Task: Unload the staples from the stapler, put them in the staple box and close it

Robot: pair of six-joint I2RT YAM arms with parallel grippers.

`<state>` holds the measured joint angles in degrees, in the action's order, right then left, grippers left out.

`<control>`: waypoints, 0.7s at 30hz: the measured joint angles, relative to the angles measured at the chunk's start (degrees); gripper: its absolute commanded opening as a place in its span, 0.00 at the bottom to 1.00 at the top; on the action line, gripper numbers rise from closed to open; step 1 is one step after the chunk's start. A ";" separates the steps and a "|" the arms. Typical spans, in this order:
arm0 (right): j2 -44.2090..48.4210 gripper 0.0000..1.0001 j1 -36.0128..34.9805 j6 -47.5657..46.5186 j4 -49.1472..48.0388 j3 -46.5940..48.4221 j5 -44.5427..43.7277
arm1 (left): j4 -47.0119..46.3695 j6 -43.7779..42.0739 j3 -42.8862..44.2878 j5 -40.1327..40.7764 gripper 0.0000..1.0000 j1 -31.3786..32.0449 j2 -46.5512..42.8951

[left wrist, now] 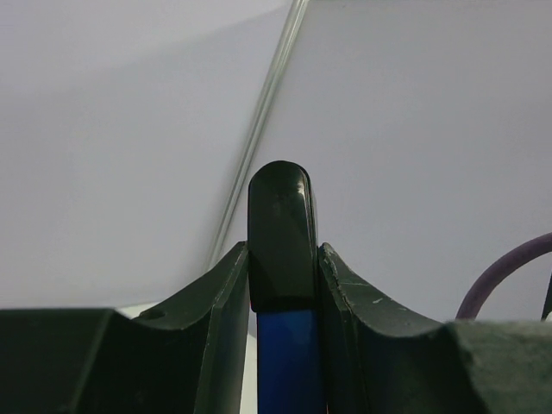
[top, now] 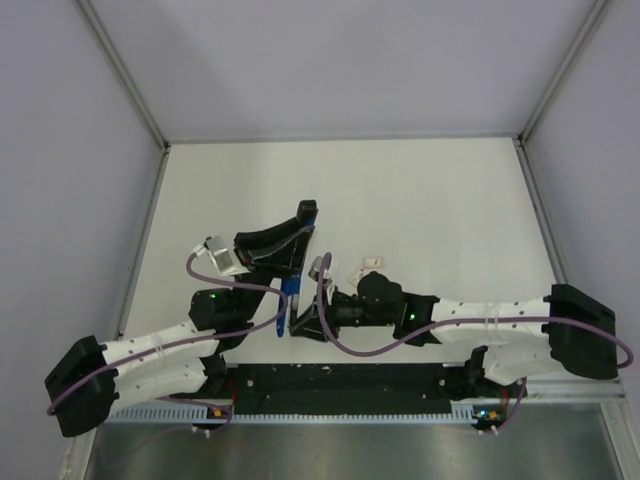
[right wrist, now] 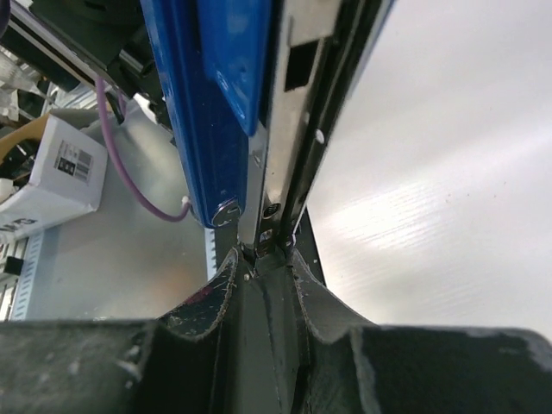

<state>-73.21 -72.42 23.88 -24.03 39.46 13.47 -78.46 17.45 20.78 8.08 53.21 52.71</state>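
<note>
The blue stapler [top: 290, 300] is held off the table between both arms, standing roughly along the view's depth with its black end [top: 307, 211] pointing away. My left gripper [top: 293, 250] is shut on its far part; in the left wrist view the black end [left wrist: 280, 228] and blue body [left wrist: 290, 362] sit pinched between the fingers [left wrist: 216, 328]. My right gripper [top: 302, 322] is shut on its near end. The right wrist view shows the blue cover [right wrist: 207, 103] splayed from the silver rail [right wrist: 289, 129], whose tip sits in the right gripper [right wrist: 264, 257]. The staples are hidden.
A small whitish block [top: 372, 262] lies on the white table [top: 430, 200] just right of the grippers. Grey walls [top: 60, 150] enclose the table on three sides. A purple cable [right wrist: 129, 164] hangs near the stapler, and a white labelled box [right wrist: 52, 172] sits in the background.
</note>
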 measured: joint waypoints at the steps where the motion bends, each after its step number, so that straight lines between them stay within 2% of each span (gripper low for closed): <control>1: -0.50 0.04 -0.04 0.35 -0.72 -0.76 0.07 | 0.09 0.24 -0.79 0.57 0.00 0.00 0.31; 7: -7.54 0.18 -0.11 4.61 -7.45 -1.33 0.33 | 1.31 -0.35 -3.74 5.40 0.00 -0.39 3.58; 12: -11.04 0.23 -0.15 7.52 -11.58 -1.90 -0.15 | 1.90 -2.14 -5.03 10.95 0.00 -0.76 6.43; 21: -17.49 0.30 0.11 10.71 -19.32 -4.37 -3.04 | 5.38 -2.62 -7.13 16.33 0.00 -0.79 9.09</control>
<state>-90.70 -72.31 34.59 -43.35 35.09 10.44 -73.08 14.83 13.65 24.40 52.42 61.80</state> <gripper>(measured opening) 0.260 0.378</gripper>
